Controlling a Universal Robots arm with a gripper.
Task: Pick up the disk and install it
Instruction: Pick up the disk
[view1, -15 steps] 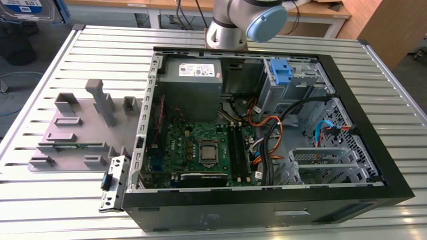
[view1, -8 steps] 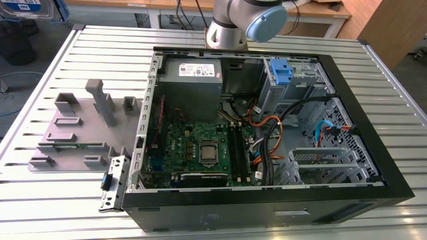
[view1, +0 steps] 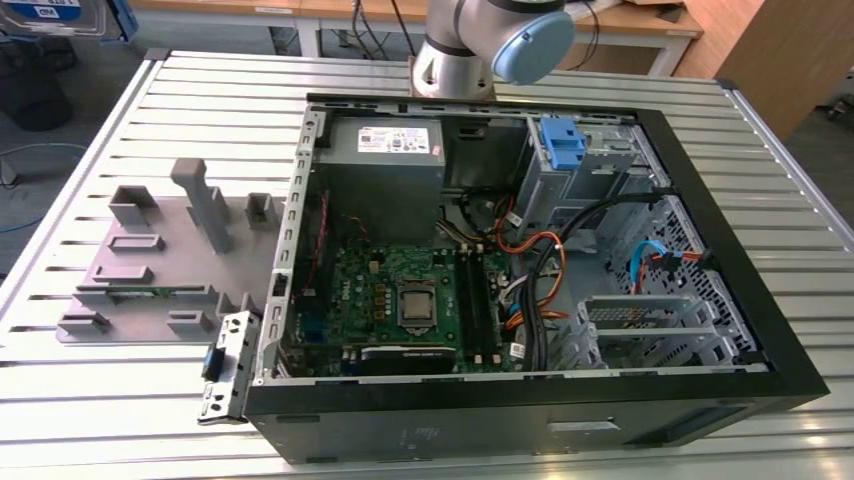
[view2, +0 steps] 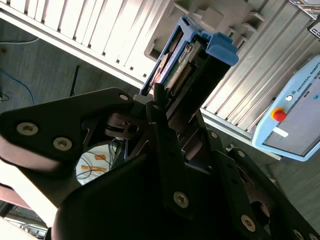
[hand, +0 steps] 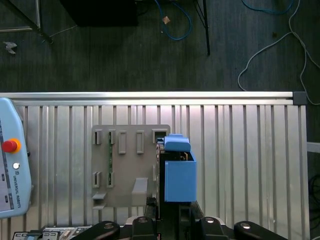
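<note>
In both wrist views my gripper (view2: 175, 107) (hand: 172, 210) is shut on the disk (view2: 182, 70) (hand: 179, 177). The disk stands on edge between the black fingers (view2: 159, 115), and its blue plastic carrier frame sticks out past them. It hangs in the air above the slatted metal table (hand: 240, 150), over one edge of the grey holder plate (hand: 125, 170). In the exterior view the open computer case (view1: 534, 270) lies on the table, with a grey drive cage (view1: 587, 165) at its far right corner.
A blue latch tab (view1: 563, 140) sits on the drive cage, beside the grey power-supply box (view1: 380, 145). The grey holder plate (view1: 147, 260) lies toward the exterior view's left. A teach pendant (hand: 10, 170) rests on the table. The arm's base (view1: 467, 50) stands behind the case.
</note>
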